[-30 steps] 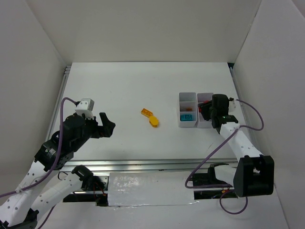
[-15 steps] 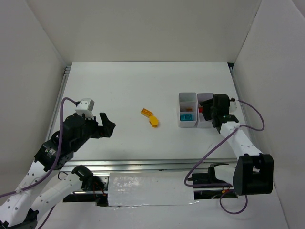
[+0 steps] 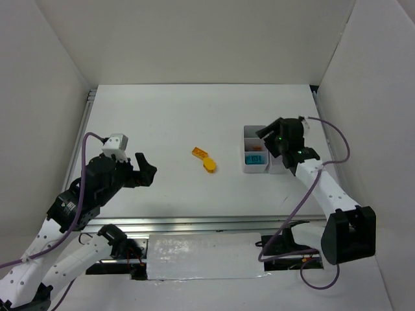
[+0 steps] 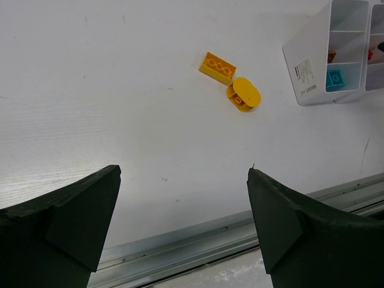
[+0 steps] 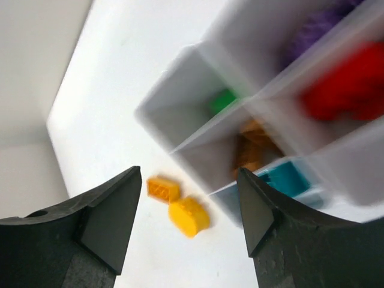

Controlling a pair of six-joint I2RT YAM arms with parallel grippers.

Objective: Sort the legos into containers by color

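Note:
Two yellow legos lie mid-table: a studded rectangle (image 3: 200, 153) (image 4: 218, 66) (image 5: 163, 189) and a rounded oval (image 3: 209, 166) (image 4: 243, 95) (image 5: 189, 216) just in front of it. The white containers tray (image 3: 246, 152) (image 4: 303, 66) (image 5: 174, 117) holds green (image 5: 223, 101), orange (image 5: 252, 144), teal (image 5: 285, 178) (image 4: 335, 78), red (image 5: 348, 87) and purple (image 5: 324, 30) bricks in separate compartments. My right gripper (image 3: 267, 138) (image 5: 188, 174) hovers above the tray, open and empty, and hides its right column in the top view. My left gripper (image 3: 148, 167) (image 4: 183, 173) stands wide open and empty, left of the yellow legos.
White walls enclose the table on the left, back and right. A metal rail (image 4: 228, 234) runs along the near edge, with silver tape (image 3: 201, 256) in front of it. Cables loop beside the right arm (image 3: 331, 194).
My right gripper has opened its jaws and swung left, from the tray's right column toward its left column. The left arm and the yellow legos have not moved.

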